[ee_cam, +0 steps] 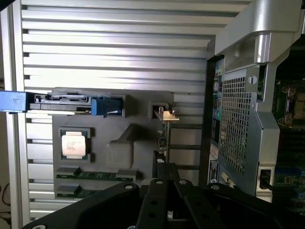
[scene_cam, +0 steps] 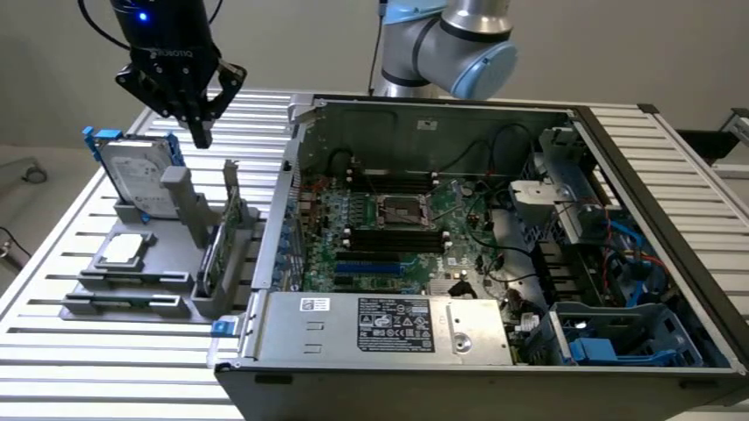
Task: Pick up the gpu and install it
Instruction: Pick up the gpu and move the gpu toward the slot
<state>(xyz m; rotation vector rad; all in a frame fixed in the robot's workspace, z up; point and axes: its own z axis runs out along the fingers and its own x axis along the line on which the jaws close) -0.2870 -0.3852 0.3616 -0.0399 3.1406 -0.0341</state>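
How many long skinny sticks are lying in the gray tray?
2: one stick lies beside the square chip, the other stick along the tray's outer edge.

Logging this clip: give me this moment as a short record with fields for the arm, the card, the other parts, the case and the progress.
gripper: hangs in the air above the grey holder, touching nothing
gpu: stands on edge in the holder, on the side nearest the computer case
hard drive: upright in the holder, blue frame
processor chip: lies flat in the holder
computer case: open, motherboard exposed
progress: gpu not yet picked up or installed
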